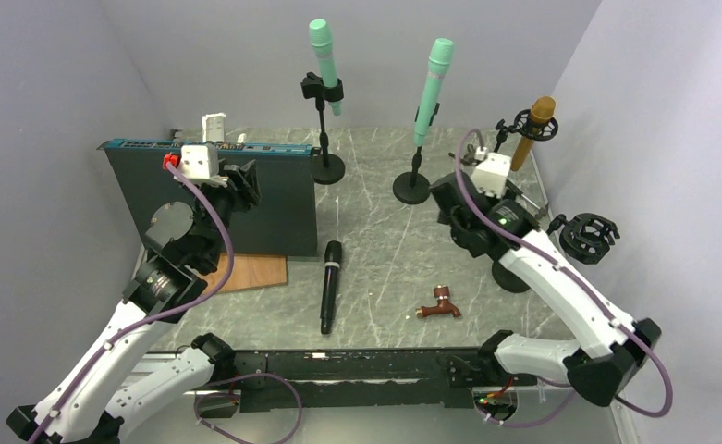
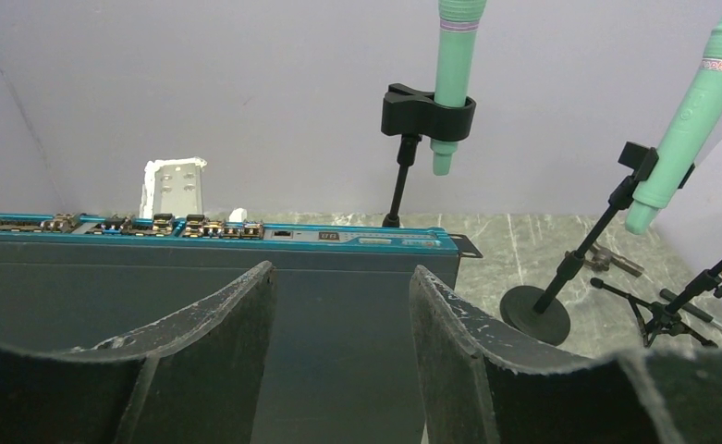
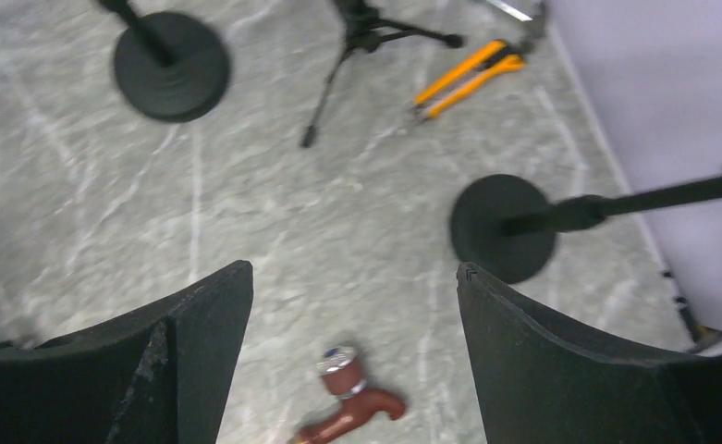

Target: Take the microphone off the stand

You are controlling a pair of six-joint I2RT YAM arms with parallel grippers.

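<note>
Currently both pairs of jaws stand apart and hold nothing. The left gripper point(image 2: 340, 277) points over the top edge of the dark rack unit point(image 2: 200, 277) toward the far wall. The right gripper point(image 3: 354, 273) looks down at the table, with a red-brown tap point(image 3: 348, 407) just below its fingers.

Your left wrist view lines up with the green microphone point(image 2: 454, 92), which stands upright in the black clip point(image 2: 426, 111) of the far-left stand point(image 1: 328, 169). A second green microphone point(image 1: 434, 88) leans on the stand to its right, and a gold microphone point(image 1: 534, 129) sits in a tripod mount at the far right. The task names none of them; I judge the gold one your natural target.

Keep the left gripper where it is and reach with the right gripper. Close on the body, not on the head and not on the mount itself. Then draw the microphone up along its own axis; a sideways tug would likely tip the stand. If the stand lifts too, steady its rod below the mount with the left gripper.
</note>
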